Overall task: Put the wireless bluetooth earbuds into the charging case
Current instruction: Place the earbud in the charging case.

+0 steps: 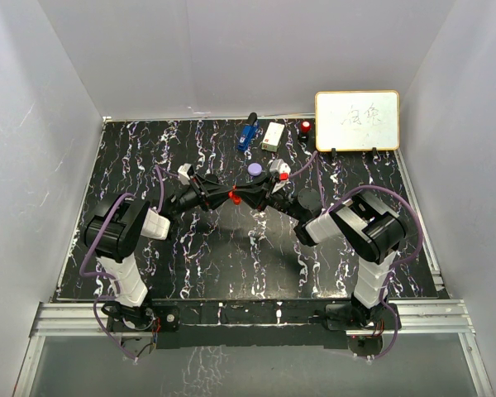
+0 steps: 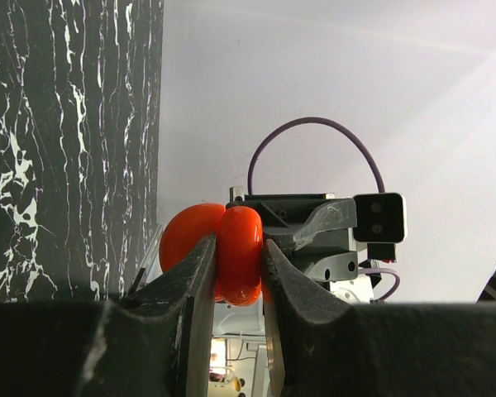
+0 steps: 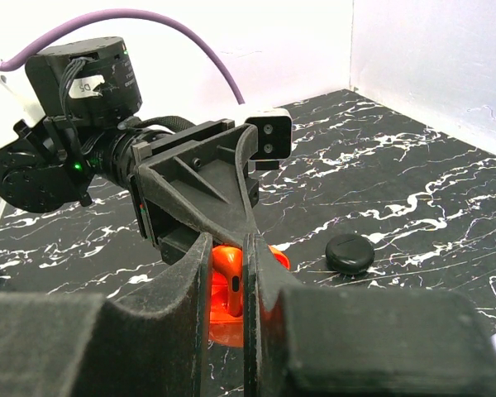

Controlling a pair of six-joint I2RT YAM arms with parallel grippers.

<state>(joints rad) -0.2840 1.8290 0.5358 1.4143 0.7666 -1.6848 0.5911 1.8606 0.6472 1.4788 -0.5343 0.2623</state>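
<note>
My left gripper (image 1: 230, 197) is shut on an open red charging case (image 1: 235, 198), held above the middle of the table; in the left wrist view the case (image 2: 240, 248) sits pinched between the jaws. My right gripper (image 1: 248, 195) meets it from the right and is shut on a red stemmed earbud (image 3: 235, 279), stem down, over the case's open tray (image 3: 225, 332). I cannot tell whether the earbud touches the tray. A round purple case (image 1: 255, 169) lies behind the grippers. No purple earbuds show.
A black round case (image 3: 350, 252) lies on the marble table beyond the grippers. At the back stand a blue gadget (image 1: 247, 135), a white box (image 1: 273, 136), a small red-topped item (image 1: 305, 127) and a whiteboard (image 1: 357, 121).
</note>
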